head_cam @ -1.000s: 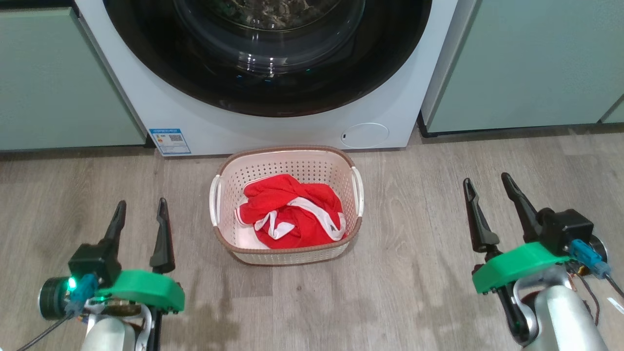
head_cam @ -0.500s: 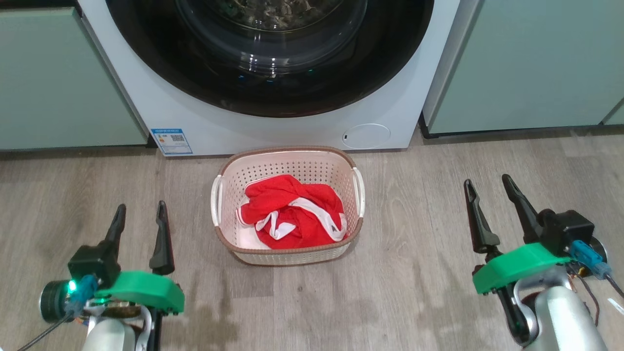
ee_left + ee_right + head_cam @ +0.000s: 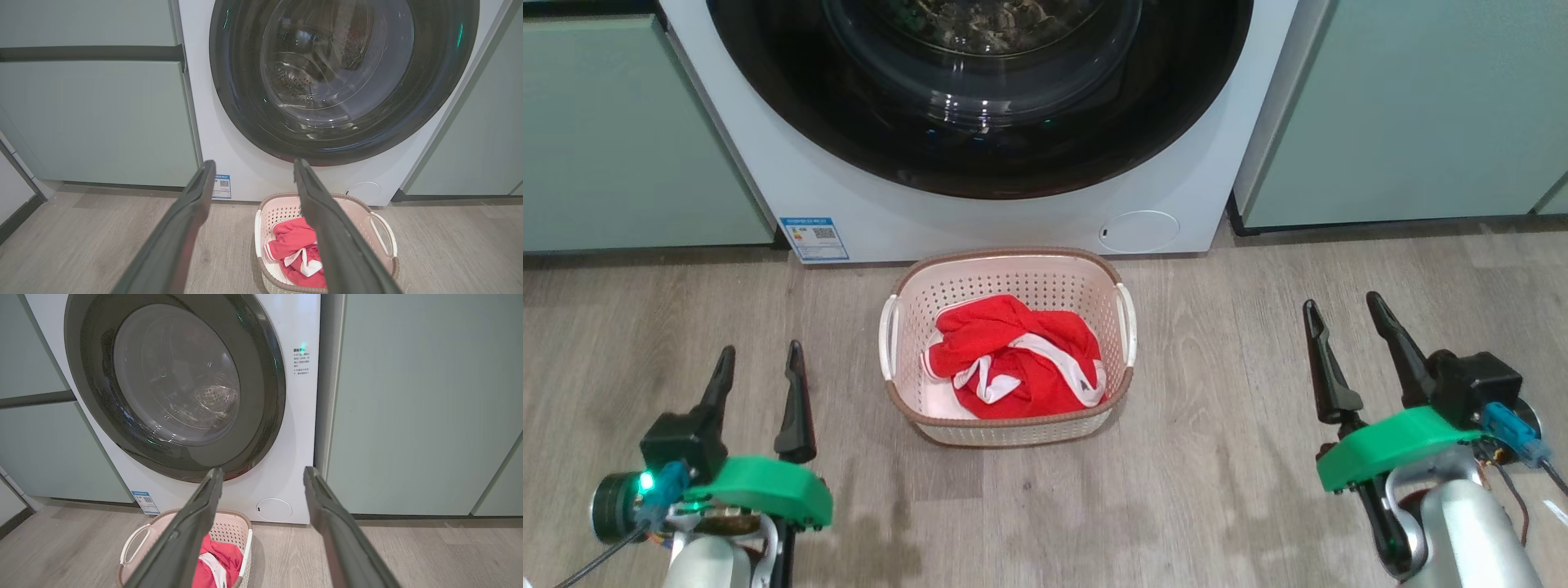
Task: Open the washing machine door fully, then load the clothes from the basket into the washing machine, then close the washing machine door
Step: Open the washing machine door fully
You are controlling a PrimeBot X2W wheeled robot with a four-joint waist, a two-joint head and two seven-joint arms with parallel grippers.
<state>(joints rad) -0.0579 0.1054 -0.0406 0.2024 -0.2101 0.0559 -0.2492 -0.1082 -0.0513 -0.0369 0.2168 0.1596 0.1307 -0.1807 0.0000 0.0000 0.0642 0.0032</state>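
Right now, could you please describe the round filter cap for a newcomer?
Find the big white front-loading washing machine, then look below its glossy black round door. At lower right sits a white circular cap; the blue rectangular sticker is lower left.

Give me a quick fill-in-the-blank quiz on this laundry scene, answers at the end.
The washing machine door is ____.
The clothes in the basket are mostly ____.
The basket stands on the ____ before the washing machine.
The left gripper and right gripper are both ____ and empty.
Missing words: closed; red; floor; open.
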